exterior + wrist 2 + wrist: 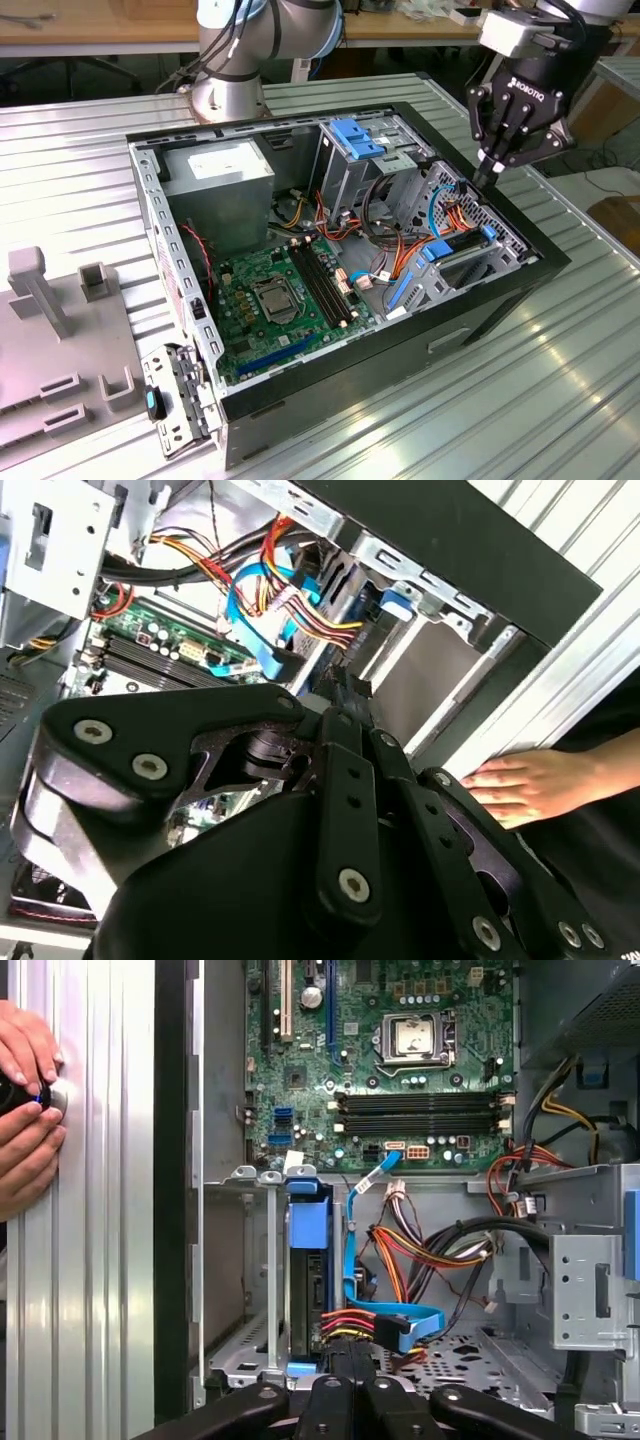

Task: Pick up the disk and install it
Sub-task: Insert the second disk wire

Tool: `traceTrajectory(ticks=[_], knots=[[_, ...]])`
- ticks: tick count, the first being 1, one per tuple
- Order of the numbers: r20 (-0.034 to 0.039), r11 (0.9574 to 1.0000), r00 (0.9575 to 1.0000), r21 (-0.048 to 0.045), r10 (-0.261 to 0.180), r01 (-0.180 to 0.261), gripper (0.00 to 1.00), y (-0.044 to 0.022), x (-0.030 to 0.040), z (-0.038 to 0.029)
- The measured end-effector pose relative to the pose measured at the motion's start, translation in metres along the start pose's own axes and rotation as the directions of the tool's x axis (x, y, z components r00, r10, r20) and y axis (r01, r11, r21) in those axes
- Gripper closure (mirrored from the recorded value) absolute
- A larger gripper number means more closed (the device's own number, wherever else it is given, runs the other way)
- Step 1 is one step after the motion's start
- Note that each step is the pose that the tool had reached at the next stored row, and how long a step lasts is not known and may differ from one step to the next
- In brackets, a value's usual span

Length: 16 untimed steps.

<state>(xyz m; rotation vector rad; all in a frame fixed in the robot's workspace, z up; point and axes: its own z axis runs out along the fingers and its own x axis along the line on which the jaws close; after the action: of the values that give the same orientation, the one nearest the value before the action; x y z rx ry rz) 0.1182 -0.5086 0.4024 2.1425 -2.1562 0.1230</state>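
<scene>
Jaws are pressed together with nothing held.
The gripper is poised over the computer case's drive-bay corner, where the disk is seated upright.

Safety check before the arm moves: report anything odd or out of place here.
A person's hands rest on the ribbed table right beside the open computer case, near the gripper. The disk stands on edge in its bay, not visibly askew.
</scene>
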Motion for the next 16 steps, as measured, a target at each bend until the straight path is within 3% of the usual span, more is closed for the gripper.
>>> traceTrajectory(ticks=[1,2,5,11,16], knots=[[-0.0002,1.0,1.0,0.0,0.0,0.0,0.89,0.0003,-0.0017,-0.0003],[-0.0004,1.0,1.0,0.0,0.0,0.0,0.76,0.0006,-0.0038,-0.0005],[-0.001,1.0,1.0,0.0,0.0,0.0,0.58,0.0008,-0.0171,-0.0019],[-0.0008,1.0,1.0,0.0001,0.0,0.0,0.58,0.0046,-0.0309,0.0076],[-0.0016,1.0,1.0,0.0001,0.0,0.0,0.58,0.0046,-0.0336,0.013]])
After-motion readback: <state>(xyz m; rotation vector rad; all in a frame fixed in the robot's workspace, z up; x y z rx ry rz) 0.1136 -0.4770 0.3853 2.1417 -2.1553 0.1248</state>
